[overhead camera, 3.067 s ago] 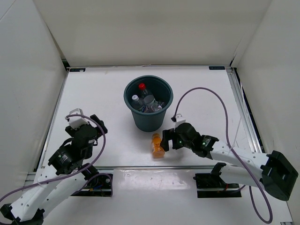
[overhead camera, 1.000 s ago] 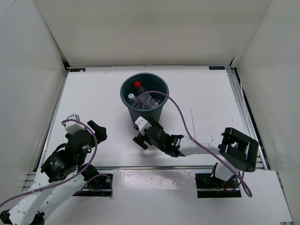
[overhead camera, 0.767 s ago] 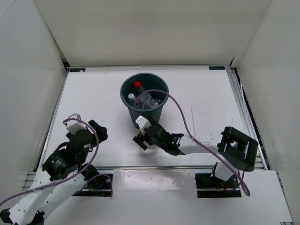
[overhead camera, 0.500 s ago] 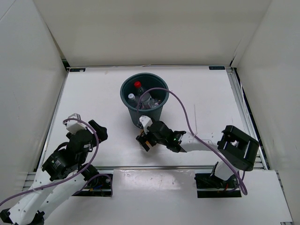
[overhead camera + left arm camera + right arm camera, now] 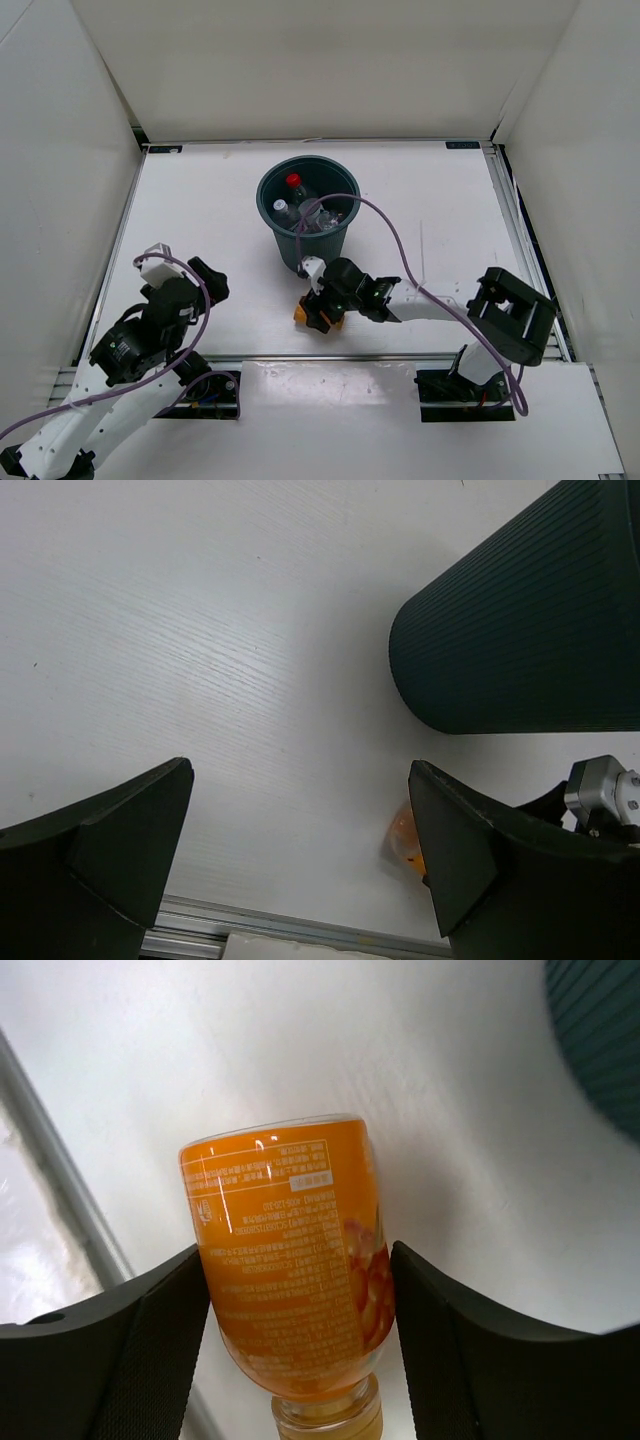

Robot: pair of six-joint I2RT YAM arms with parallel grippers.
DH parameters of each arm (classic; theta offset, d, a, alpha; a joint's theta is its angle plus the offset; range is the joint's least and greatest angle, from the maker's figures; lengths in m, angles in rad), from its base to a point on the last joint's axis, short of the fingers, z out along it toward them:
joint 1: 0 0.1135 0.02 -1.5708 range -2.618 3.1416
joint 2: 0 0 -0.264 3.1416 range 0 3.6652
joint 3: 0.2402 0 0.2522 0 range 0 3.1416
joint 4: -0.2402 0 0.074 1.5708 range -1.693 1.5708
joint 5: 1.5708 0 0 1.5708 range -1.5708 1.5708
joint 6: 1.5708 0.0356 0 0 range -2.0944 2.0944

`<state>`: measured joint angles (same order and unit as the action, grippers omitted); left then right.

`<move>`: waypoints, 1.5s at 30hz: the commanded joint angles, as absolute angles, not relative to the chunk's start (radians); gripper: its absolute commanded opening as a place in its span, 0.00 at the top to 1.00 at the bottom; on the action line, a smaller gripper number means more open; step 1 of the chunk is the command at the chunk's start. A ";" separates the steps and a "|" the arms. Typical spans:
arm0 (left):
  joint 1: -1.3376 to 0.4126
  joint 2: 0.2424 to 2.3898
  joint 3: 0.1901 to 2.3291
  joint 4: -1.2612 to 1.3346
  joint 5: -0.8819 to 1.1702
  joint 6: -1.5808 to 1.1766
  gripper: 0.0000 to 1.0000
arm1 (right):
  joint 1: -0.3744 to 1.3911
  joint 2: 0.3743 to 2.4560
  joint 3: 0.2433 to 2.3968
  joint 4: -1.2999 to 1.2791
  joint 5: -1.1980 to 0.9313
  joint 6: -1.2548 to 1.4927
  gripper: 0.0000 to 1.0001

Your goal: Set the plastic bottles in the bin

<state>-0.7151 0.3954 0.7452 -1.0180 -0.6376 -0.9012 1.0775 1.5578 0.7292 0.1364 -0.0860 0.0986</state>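
The orange bottle (image 5: 290,1250) lies on the tabletop (image 5: 190,200), just on the near side of the bin (image 5: 262,205). The right end effector (image 5: 297,1260) grips its labelled middle. It looks like light, smooth, probably slippery plastic, so the broad body is the best hold. The left end effector (image 5: 300,775) gapes wide, holding nothing.

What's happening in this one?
The right gripper is closed around the orange bottle, which lies on the table just in front of the bin. The other bottles, one of them red-capped, are already inside the bin. The left gripper hangs open over the table to the left, holding nothing.
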 commanded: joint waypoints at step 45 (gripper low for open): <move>-0.713 0.374 0.673 -0.859 -0.773 -0.874 0.00 | 0.459 1.422 1.887 -0.984 -0.146 0.337 0.00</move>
